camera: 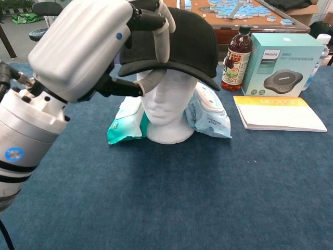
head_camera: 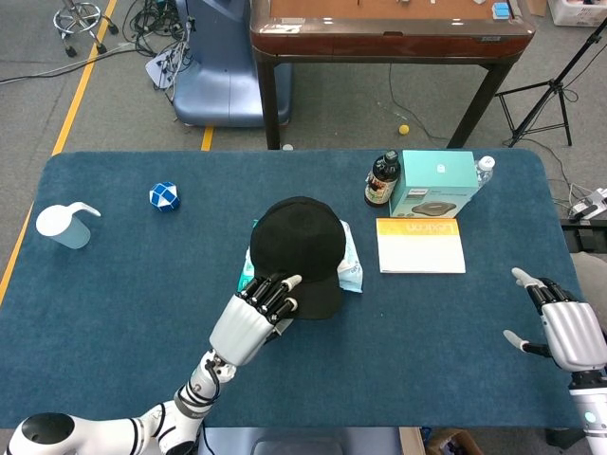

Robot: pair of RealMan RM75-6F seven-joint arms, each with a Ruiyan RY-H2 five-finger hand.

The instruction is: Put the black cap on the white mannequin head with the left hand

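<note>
Cap (camera: 182,39) sits on the head (camera: 169,107), brim at 6 o'clock, pinched by my left hand (camera: 86,49); right hand (head_camera: 567,327) splayed, holding nothing.

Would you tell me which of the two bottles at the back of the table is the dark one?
The dark bottle stands left of the teal box; the clear bottle stands at the box's right side.
</note>
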